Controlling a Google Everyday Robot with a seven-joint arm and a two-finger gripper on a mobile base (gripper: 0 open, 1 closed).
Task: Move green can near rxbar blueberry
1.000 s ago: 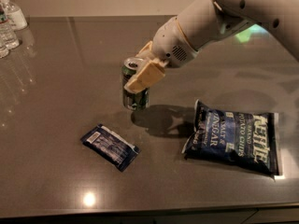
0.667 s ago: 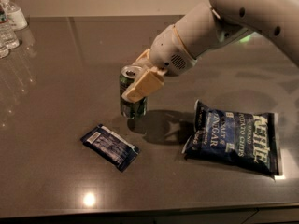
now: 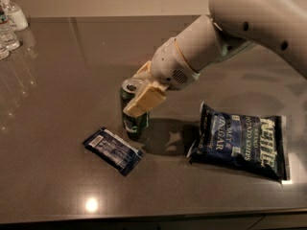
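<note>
We see the gripper (image 3: 131, 95) near the middle of the dark table (image 3: 72, 56), opening around the green can (image 3: 137, 124): one cream finger (image 3: 146, 99) lies across the can's near side just under its silver top, and the other shows behind the rim. The can stands about upright, and its base touches the table. The rxbar blueberry (image 3: 113, 150) lies flat just to the near left of the can, close beside it but with a small gap. The white arm (image 3: 206, 47) reaches in from the far right. A large blue chip bag (image 3: 240, 145) lies to the right of the can, and clear bottles (image 3: 9, 28) stand at the far left corner
</note>
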